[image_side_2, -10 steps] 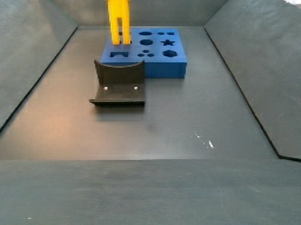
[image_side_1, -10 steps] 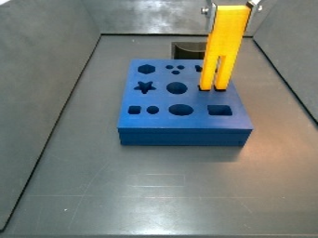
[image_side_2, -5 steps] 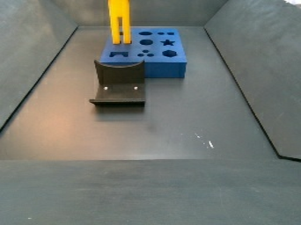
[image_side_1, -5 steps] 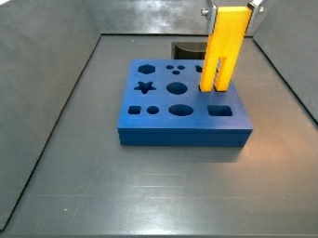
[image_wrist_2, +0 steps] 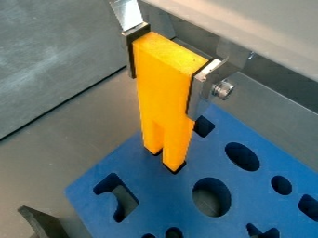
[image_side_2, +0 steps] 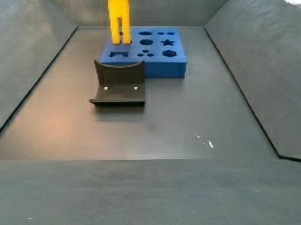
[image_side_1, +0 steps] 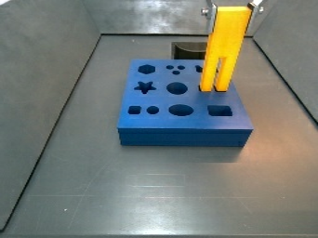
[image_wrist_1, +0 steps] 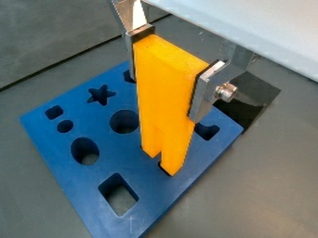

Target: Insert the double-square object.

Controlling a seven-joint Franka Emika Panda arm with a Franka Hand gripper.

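My gripper [image_wrist_1: 172, 63] is shut on the top of the double-square object [image_wrist_1: 165, 102], a tall bright yellow piece with two square legs, held upright. It shows too in a wrist view [image_wrist_2: 168, 98] and in both side views [image_side_1: 225, 48] [image_side_2: 119, 21]. Its leg tips stand at the top face of the blue block [image_side_1: 184, 102] near one edge, by the small square holes [image_wrist_1: 206, 131]. I cannot tell whether the legs have entered the holes. The blue block [image_side_2: 150, 51] carries star, round, hexagon and square holes.
The fixture [image_side_2: 119, 83], a dark L-shaped bracket on a base plate, stands on the floor right beside the blue block; it also shows behind the block [image_side_1: 188, 48]. Grey walls [image_side_1: 56, 74] enclose the dark floor [image_side_2: 177, 132].
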